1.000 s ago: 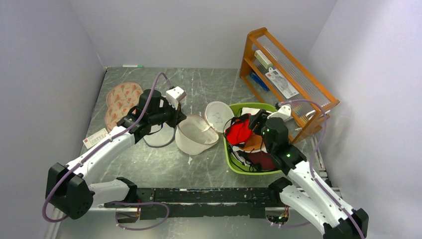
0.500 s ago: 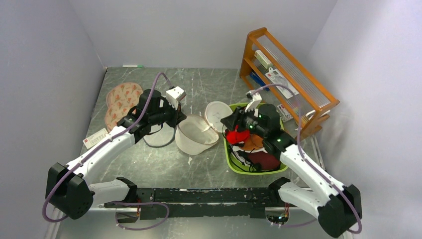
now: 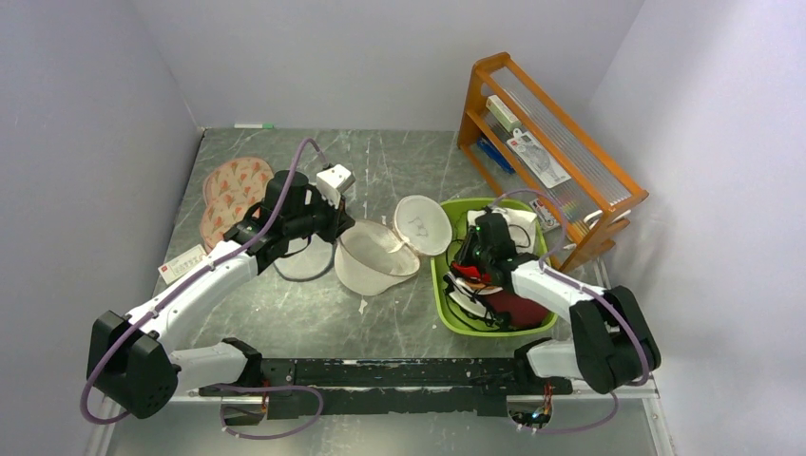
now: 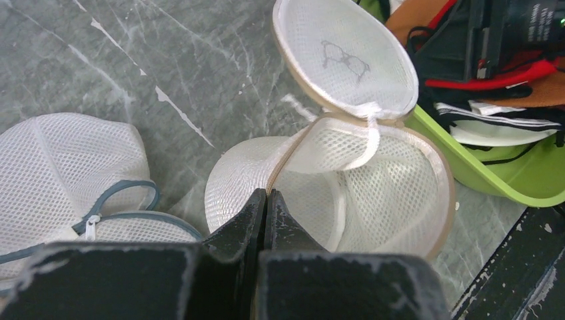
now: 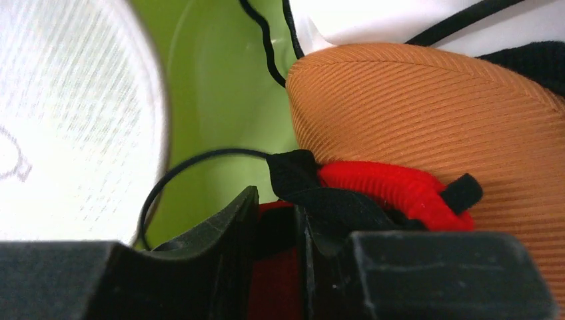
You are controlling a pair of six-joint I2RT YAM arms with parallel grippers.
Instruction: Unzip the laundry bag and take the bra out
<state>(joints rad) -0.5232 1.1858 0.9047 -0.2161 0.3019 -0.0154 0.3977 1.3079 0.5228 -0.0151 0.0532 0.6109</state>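
right claw (image 5: 274, 215) pinches the bra (image 5: 393, 190) (in the green basket (image 5: 213, 80)); left claw (image 4: 266, 198) clamps the laundry bag (image 4: 390, 193).

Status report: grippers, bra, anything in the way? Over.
Left gripper shut on laundry bag rim, bag open. Right gripper shut on bra, in green basket. Black strap loops close by.

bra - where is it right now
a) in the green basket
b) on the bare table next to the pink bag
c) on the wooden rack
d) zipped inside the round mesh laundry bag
a: the red and orange-tan bra lies in the green basket, while the laundry bag gapes open on the table with nothing red in it.
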